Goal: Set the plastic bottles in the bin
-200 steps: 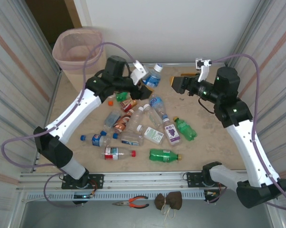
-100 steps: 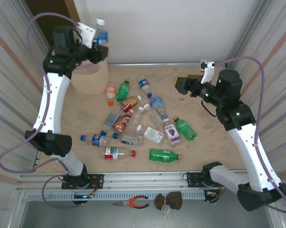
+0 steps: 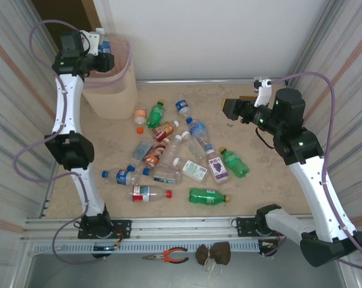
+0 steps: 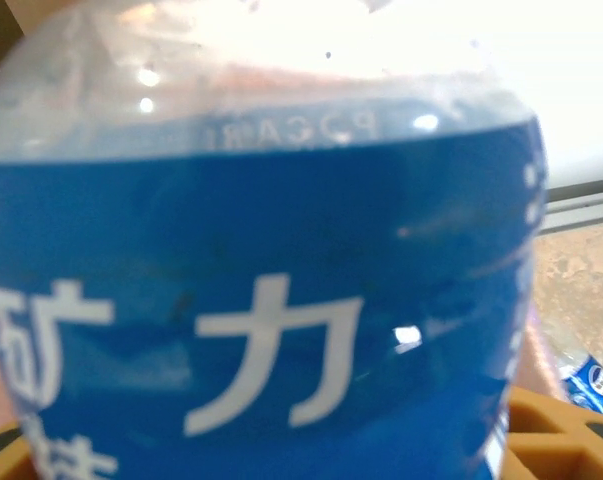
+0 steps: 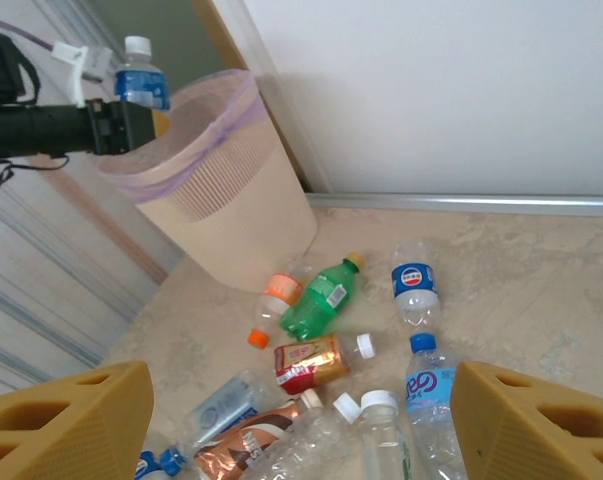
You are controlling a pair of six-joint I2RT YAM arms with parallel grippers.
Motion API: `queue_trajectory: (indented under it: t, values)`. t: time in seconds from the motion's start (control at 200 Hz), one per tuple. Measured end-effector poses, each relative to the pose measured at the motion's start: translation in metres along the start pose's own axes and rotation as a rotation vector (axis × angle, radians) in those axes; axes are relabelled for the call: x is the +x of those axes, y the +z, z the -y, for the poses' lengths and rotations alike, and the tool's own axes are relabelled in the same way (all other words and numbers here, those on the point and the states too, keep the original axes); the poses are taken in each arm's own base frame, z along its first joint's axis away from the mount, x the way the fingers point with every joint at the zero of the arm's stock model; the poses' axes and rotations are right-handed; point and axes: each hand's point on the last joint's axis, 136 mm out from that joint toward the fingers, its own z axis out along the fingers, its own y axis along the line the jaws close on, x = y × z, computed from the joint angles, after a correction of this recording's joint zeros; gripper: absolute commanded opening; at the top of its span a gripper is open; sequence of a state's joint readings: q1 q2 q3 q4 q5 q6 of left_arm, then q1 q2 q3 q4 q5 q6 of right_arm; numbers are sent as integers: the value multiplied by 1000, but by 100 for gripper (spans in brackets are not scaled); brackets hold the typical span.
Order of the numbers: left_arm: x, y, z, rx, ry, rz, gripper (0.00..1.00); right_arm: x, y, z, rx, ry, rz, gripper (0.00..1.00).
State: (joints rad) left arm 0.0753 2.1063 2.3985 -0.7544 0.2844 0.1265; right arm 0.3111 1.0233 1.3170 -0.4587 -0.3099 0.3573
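Observation:
My left gripper [image 3: 102, 59] is raised at the far left, shut on a clear plastic bottle [image 3: 104, 46] with a blue label and white cap. The bottle is held upright over the opening of the bin [image 3: 113, 90], a beige wastebasket with a pink liner. Up close, the blue label [image 4: 261, 300] sits between my yellow fingers [image 4: 556, 440]. From the right wrist the held bottle [image 5: 141, 85] hangs above the bin [image 5: 231, 200]. Several plastic bottles lie heaped on the floor, among them a green one [image 3: 155, 113] and a Pepsi one [image 5: 413, 290]. My right gripper [image 3: 232, 108] hovers open over the floor.
Corrugated walls close in on both sides, and a white wall stands at the back. More bottles lie nearer the front, including a green one [image 3: 208, 195]. Red-handled pliers [image 3: 165, 257] and a brown lump [image 3: 214, 253] rest on the front ledge.
My left arm has swung from the bottle heap up and left to the bin, carrying the blue-labelled bottle. The right arm has barely moved.

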Motion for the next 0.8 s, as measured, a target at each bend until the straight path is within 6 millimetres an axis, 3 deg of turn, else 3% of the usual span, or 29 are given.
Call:
queue_trajectory:
  t: [0.19, 0.421, 0.797]
  values:
    - [11, 29, -14, -14, -10, -19, 41, 0, 0, 1, 4, 0, 1, 77]
    - [45, 54, -29, -30, -39, -109, 40, 1, 0, 4, 20, 2, 0, 76]
    - [82, 31, -30, -74, -45, -291, 39, 8, 6, 9, 28, 7, -24, 76]
